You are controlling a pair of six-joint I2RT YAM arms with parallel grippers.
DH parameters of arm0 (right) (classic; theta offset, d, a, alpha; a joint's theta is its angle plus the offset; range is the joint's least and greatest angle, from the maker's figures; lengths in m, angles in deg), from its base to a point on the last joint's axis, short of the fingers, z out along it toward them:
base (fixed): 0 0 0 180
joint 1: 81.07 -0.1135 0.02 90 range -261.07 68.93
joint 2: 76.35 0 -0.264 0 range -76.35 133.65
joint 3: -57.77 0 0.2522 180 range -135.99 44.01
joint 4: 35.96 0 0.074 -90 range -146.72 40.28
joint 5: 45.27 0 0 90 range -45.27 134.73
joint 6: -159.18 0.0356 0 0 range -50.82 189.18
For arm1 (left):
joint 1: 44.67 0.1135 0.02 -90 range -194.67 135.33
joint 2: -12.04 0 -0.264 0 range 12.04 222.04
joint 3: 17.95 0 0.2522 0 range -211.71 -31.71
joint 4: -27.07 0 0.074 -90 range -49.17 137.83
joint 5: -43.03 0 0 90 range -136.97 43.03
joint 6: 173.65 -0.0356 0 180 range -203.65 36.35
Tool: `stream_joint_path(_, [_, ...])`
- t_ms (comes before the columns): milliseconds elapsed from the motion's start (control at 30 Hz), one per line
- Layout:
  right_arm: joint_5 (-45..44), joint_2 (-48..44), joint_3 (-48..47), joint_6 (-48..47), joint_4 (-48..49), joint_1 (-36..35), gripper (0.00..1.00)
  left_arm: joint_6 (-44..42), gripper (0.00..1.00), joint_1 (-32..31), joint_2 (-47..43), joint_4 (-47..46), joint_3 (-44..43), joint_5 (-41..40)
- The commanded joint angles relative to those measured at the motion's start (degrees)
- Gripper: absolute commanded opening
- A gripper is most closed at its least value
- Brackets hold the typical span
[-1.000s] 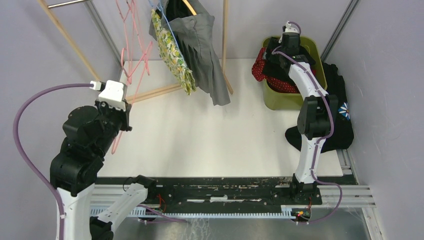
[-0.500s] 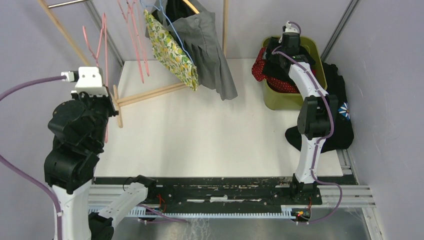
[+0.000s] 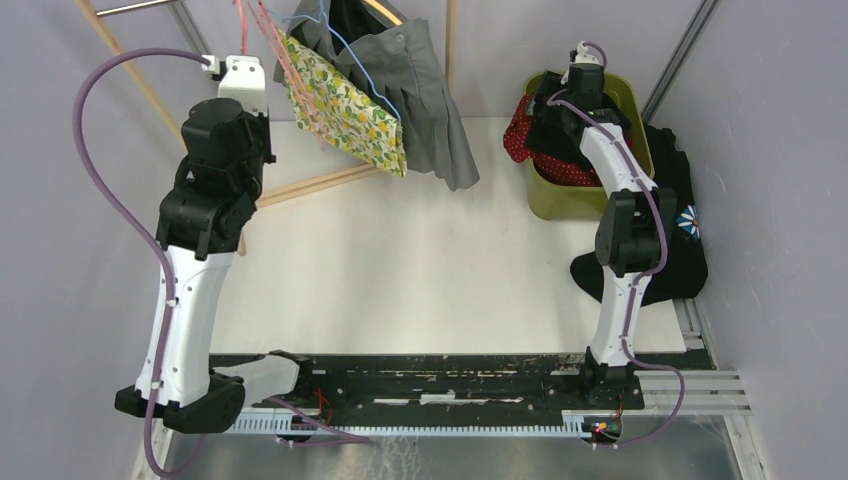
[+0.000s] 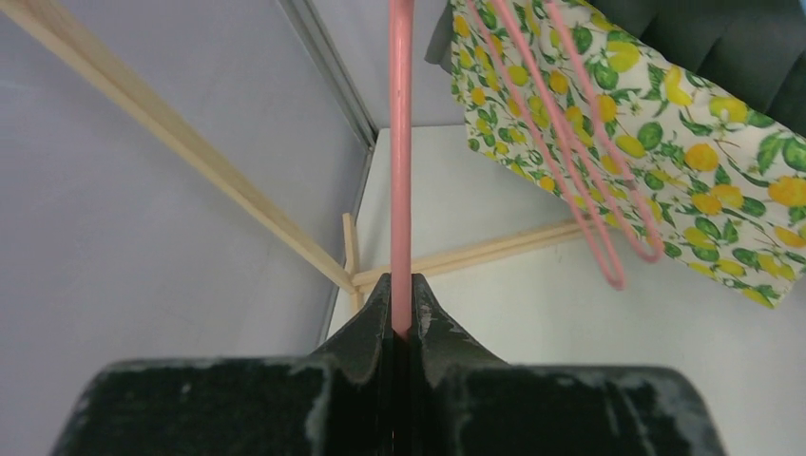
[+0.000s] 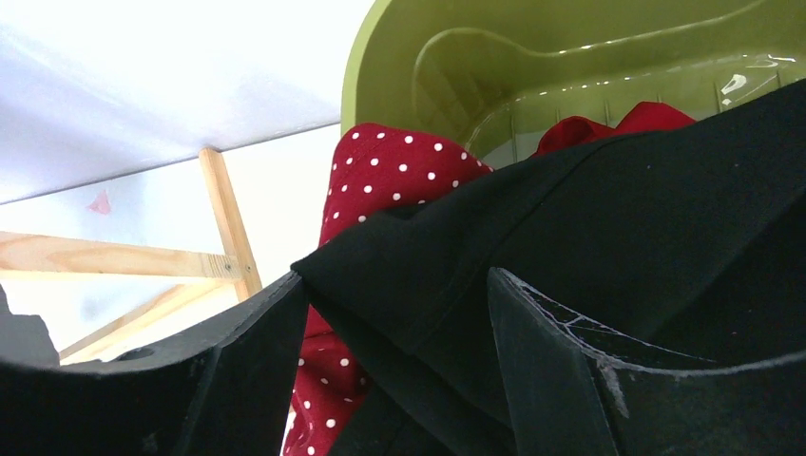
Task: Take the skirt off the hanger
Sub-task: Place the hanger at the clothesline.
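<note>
1. landmark: the wooden rack [image 3: 310, 183], standing on the far part of the white table [image 3: 420, 270].

2. left gripper [image 4: 401, 318]: raised close in front of the rack. the jaws are pressed together on the straight bar of a pink hanger [image 4: 400, 142], which runs upward from between the fingers. this hanger carries no garment.

3. more pink hangers [image 4: 589, 190] hang from the rack just beside the held one. they lie against the face of the lemon-print skirt [image 3: 345, 110].

4. the lemon-print skirt hangs from the top of the rack, tilted. a blue hanger [image 3: 350, 65] shows at its upper edge. a grey pleated skirt [image 3: 425, 100] hangs directly behind it, also from the rack.

5. right gripper [image 5: 394, 280]: well apart from the rack, over the green bin [image 3: 640, 130] that stands beside the rack's post. the jaws stand wide, with a fold of black garment [image 5: 618, 209] lying between the fingers. red dotted cloth [image 5: 390, 180] lies under it in the bin.
</note>
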Motion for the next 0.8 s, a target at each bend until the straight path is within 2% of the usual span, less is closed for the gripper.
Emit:
stream_joint_path(0, [1.4, 0.7, -2.9, 1.6, 3.3, 1.6, 0.74, -1.9, 0.03, 3.2, -0.6, -6.7, -3.1, 0.1])
stream_joint_path(233, [1.8, 1.0, -2.8, 1.9, 3.4, 2.7, 0.74, 0.3, 0.03, 12.3, 0.7, -10.2, 0.9, 10.3])
stream_joint_path(767, [2.2, 1.2, -2.9, 1.9, 3.6, 4.0, 0.74, 2.4, 0.03, 22.2, 7.1, -27.0, 6.1, 23.5])
